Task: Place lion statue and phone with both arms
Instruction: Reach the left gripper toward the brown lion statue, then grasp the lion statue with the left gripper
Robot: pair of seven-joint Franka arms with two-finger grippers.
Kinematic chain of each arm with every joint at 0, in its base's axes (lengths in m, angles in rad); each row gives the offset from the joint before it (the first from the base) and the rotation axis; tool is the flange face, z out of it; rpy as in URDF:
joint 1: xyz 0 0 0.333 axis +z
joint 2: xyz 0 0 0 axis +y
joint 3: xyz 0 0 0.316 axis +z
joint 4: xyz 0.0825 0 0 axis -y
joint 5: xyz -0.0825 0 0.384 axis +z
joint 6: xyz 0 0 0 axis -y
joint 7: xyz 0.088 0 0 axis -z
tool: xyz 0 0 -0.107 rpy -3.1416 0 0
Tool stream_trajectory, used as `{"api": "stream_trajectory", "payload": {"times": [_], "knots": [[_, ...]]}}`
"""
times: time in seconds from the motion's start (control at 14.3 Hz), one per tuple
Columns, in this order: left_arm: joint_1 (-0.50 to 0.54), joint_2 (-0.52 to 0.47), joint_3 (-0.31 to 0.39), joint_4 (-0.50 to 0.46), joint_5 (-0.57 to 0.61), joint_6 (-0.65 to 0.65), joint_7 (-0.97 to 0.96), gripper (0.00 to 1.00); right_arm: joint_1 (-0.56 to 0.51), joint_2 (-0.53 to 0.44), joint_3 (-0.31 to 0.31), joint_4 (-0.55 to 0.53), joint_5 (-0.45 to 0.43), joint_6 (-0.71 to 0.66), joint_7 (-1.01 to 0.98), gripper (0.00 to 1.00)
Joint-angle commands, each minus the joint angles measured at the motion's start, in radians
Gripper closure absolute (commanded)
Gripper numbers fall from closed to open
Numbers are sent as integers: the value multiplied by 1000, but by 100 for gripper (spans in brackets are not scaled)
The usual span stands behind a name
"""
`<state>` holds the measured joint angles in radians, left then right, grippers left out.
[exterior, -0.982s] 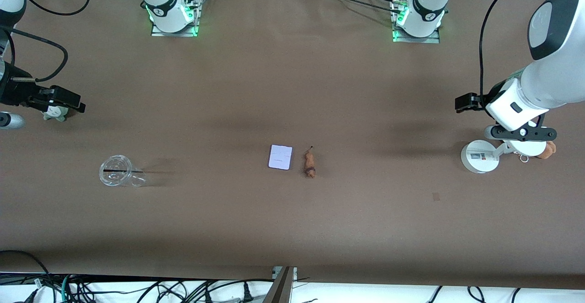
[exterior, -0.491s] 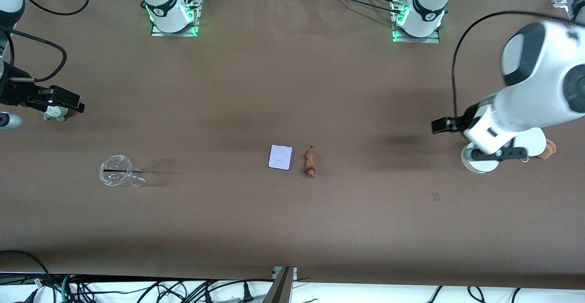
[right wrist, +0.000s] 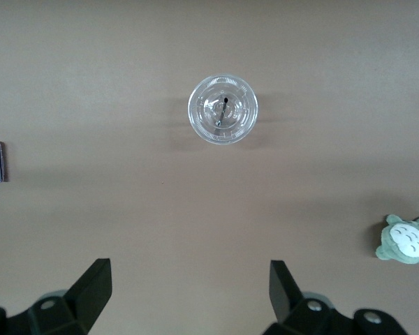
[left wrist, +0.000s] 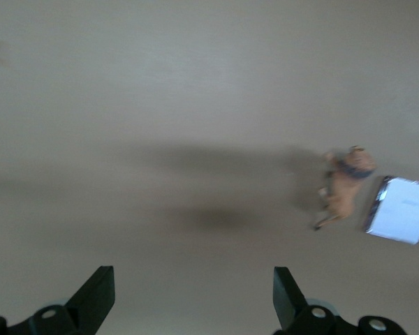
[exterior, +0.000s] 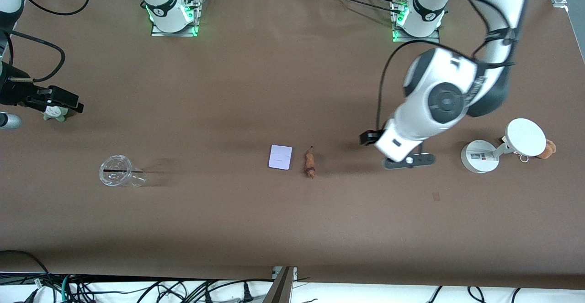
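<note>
Lion statue (exterior: 310, 164) lies at centre of the front frame on the brown table (exterior: 292, 230), just beside the phone (exterior: 280, 157), not touching; the phone sits toward the right arm's end. In the left wrist view the lion statue (left wrist: 345, 184) and phone (left wrist: 401, 210) appear at the right edge.

Clear lidded cup (exterior: 117, 170) with a dark straw through its lid lies at lower left of the front frame; contents not discernible.

Left gripper (exterior: 398, 156) hangs over bare table between the lion statue and the white disc stand (exterior: 499, 150), jaws wide, empty. Right gripper (exterior: 57, 102) at the left edge, over the grey-green plush (exterior: 55, 113), jaws wide, empty.

Cables (exterior: 137, 289) run along the bottom edge of the frame
</note>
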<state>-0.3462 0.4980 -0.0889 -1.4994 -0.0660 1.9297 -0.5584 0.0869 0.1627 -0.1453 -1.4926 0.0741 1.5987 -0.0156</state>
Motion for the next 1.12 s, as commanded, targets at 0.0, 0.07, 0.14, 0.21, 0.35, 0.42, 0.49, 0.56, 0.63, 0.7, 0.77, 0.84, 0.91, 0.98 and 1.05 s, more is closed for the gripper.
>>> {"api": "stream_trajectory", "payload": {"times": [0.0,0.07,0.14,0.21,0.35,0.42,0.49,0.56,0.63,0.7,0.77,0.84,0.91,0.98,1.05], "knots": [[-63,98,17,66,-2,80,-98,0,-12,5,4,15,24,-9,-9,0],[-83,132,17,92,-2,97,-141,0,-12,5,4,15,24,-9,-9,0],[-108,161,18,117,-2,110,-193,0,-12,5,4,15,24,-9,-9,0],[-132,192,21,145,-2,139,-237,0,-12,3,4,15,24,-9,-9,0],[-161,237,23,165,0,202,-277,0,-12,5,4,15,24,-8,-9,0],[-168,253,23,163,-1,242,-296,0,-10,3,4,15,24,-8,-9,0],[-175,270,23,163,0,271,-323,0,-10,3,4,15,24,-9,-9,0],[-201,289,25,163,2,297,-354,0,-12,5,4,15,24,-9,-9,0],[-221,304,35,163,3,322,-379,0,-13,5,4,15,24,-11,-9,0],[-241,321,50,163,20,348,-394,0,-13,5,4,15,24,-14,-9,0],[-249,342,58,163,37,380,-403,0,-13,5,4,15,24,-14,-9,0],[-254,361,60,165,43,414,-420,0,-13,5,4,15,24,-8,-9,0],[-261,375,60,163,43,443,-435,0,-15,8,4,15,26,-6,-9,0],[-263,381,60,165,43,457,-442,0,-13,9,4,17,24,-6,-9,0],[-266,384,60,165,44,457,-440,0,-13,11,4,17,23,-6,-10,0]]}}
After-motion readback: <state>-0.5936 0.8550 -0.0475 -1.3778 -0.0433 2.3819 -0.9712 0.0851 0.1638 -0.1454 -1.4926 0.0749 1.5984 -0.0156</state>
